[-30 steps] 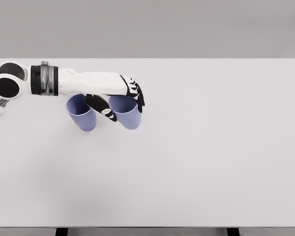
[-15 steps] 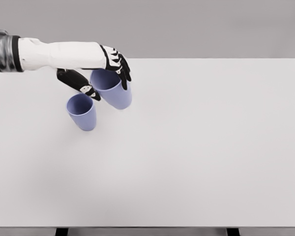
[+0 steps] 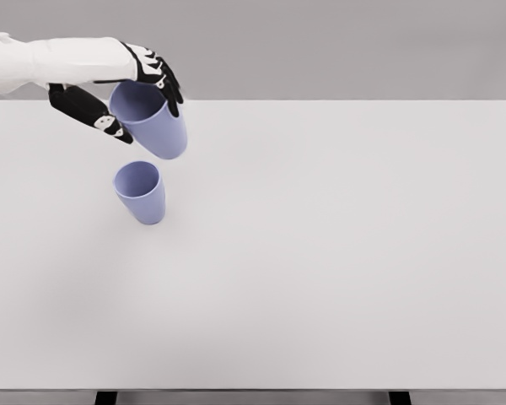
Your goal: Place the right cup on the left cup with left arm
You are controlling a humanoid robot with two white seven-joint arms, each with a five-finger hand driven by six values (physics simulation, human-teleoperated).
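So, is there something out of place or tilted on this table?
Nothing looks damaged or spilled. The left hand holds one purple cup in the air, leaning, above the other cup, which stands upright on the white table. That lean fits a carry.

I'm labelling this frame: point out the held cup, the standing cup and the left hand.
Held cup [image 3: 156, 128], head view, its side wall.
Standing cup [image 3: 143, 201], head view, its outer wall.
Left hand [image 3: 122, 93], head view, its middle.
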